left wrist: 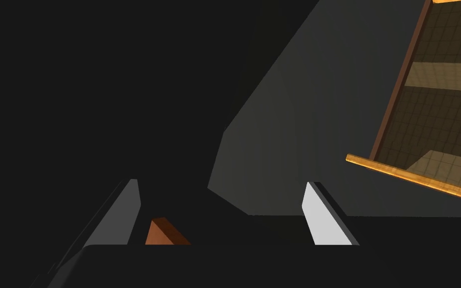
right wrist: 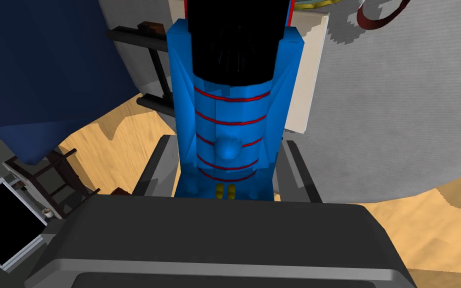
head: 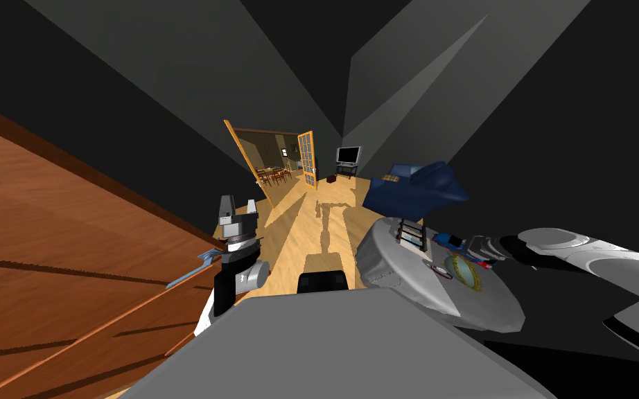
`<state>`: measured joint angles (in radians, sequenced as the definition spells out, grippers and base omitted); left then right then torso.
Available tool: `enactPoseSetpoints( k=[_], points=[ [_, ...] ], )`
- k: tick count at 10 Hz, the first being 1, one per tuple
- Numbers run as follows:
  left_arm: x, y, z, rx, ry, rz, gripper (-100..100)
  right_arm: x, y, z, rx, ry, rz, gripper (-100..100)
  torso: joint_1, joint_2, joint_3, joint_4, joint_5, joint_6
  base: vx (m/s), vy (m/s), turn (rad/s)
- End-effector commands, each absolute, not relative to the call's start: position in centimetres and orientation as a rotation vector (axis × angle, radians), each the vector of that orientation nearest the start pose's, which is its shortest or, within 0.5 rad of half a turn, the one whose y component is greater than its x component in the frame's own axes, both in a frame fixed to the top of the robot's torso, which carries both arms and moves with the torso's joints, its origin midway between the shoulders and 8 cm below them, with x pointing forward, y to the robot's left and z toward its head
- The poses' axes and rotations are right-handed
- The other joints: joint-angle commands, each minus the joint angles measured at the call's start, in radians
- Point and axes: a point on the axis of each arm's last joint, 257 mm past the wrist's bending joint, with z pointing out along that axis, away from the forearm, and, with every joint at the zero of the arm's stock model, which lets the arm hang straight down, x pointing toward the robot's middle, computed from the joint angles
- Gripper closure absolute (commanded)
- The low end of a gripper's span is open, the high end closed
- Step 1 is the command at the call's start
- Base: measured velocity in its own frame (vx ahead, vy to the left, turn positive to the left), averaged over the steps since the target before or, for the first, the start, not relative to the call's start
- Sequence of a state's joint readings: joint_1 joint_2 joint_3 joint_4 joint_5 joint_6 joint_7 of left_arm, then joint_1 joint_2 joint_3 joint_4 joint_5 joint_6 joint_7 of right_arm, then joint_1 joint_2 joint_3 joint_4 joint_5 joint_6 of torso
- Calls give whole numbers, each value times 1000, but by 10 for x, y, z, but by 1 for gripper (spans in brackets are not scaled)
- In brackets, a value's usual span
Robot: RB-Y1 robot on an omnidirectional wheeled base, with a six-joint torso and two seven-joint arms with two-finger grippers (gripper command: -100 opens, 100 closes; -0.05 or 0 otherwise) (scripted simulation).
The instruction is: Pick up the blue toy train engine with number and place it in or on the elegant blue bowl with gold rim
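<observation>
Between the right gripper's (right wrist: pixel 227 141) fingers (right wrist: pixel 155 167) sits the train engine (right wrist: pixel 229 105), seen lengthwise in the R wrist view. It has a blue body w/ red bands, a black upper part, and two small yellow bits at the end nearest the gripper's body. Each finger lies flat along one side of it, touching. They stand closer together than the left pair, so they are clamped on the train engine.

That view adds detail the head view lacks. Past the fingertips a pale block (right wrist: pixel 308 75) lies just beyond one side of the engine and a black frame (right wrist: pixel 147 55) beyond the other. Grey table (right wrist: pixel 404 115) top spreads outside one finger, and tan floor (right wrist: pixel 124 135) shows outside the other.

Head view gives the layout instead. The right gripper (head: pixel 476 248) extends in from the R, forearm approx level over the round table (head: pixel 394 267). Its fingers point toward the robot's left, w/ the train engine (head: pixel 444 240) at their tips. The bowl (head: pixel 465 272), gold-rimmed, stands on the table just beside the fingers on the side nearer the robot, apart from the engine. Can't tell whether the engine rests on the table or hangs just above it.

The left gripper (head: pixel 239 206) is held up, fingers pointing upward, beside a large brown wooden surface (head: pixel 55 228). L wrist view shows the left gripper (left wrist: pixel 221 182) w/ fingers spread wide and nothing btwn them.
</observation>
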<state>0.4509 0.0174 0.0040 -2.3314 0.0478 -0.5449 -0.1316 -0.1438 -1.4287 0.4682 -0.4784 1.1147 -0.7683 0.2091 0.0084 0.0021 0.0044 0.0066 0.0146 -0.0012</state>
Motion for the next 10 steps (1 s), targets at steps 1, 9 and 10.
enactPoseSetpoints(
  k=[1,9,10],
  points=[
    [326,275,70,-518,525,-1252,0,236,-819,-254,-883,2681,-732,100,0,0,0,0,0,0,42,-59,-58],
    [326,275,70,-518,525,-1252,0,221,-827,-264,-947,2720,-778,-100,4,0,0,0,3,-2,16,-53,-12],
    [326,275,70,-518,525,-1252,0,221,-827,-264,-947,2720,-778,-100,4,0,0,0,3,-2,0,0,0]
  ],
)
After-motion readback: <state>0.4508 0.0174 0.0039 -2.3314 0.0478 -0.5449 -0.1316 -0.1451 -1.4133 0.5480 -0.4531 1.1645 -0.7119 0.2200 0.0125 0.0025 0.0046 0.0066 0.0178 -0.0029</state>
